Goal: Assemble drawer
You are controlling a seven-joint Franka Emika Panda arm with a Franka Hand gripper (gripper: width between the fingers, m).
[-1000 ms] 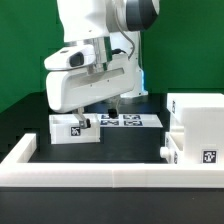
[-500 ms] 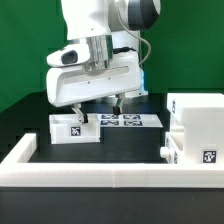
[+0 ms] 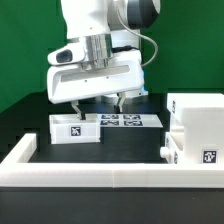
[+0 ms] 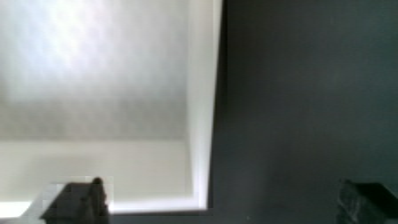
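Note:
A small white drawer tray [image 3: 70, 128] with a square tag lies at the exterior view's left. My gripper [image 3: 97, 105] hangs open and empty just above its right edge, one finger [image 3: 75, 108] over the tray and the other over the bare table. The tall white shell [image 3: 195, 112] stands at the exterior view's right. A second tagged tray [image 3: 196, 152] sits at its left side. In the wrist view the tray [image 4: 107, 100] fills one side, with dark table beside it. My gripper [image 4: 222, 200] is open there, both dark fingertips [image 4: 75, 200] apart.
A long low white border rail [image 3: 100, 170] runs along the front and turns back at the exterior view's left. A green backdrop stands behind the black table [image 3: 130, 142].
My gripper has turned while staying low over the left tray. It stays open and empty. The tray has not moved.

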